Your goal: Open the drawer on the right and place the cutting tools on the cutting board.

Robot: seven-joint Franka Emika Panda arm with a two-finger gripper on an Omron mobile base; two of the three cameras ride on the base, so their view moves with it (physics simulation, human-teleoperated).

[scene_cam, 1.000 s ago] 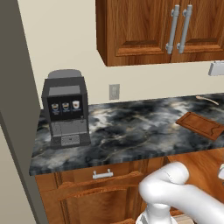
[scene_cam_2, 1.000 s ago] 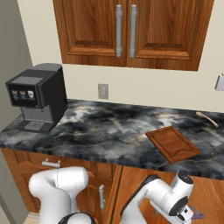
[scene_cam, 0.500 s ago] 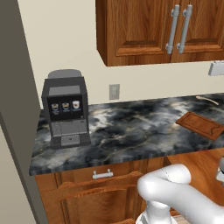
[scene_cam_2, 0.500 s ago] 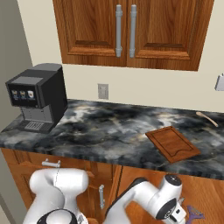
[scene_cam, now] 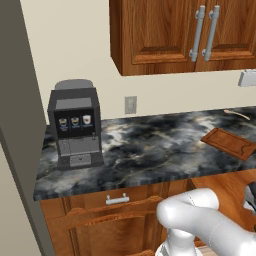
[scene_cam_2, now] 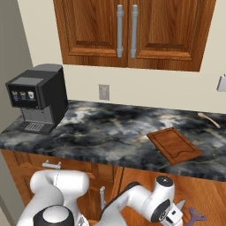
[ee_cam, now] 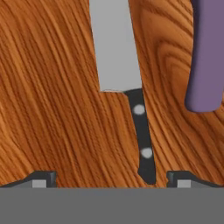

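Tool (ee_cam: 111, 177) spread apart, low over drawer (ee_cam: 52, 87) floor. Knife (ee_cam: 124, 87) lies at centre frame; purple handle (ee_cam: 205, 52) just beside, upper right. Nothing obstructs.

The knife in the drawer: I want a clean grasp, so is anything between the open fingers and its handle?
Nothing visible. In the hand view the knife lies on the drawer floor, its dark handle between the open gripper tips. A purple-handled tool lies apart, to one side.
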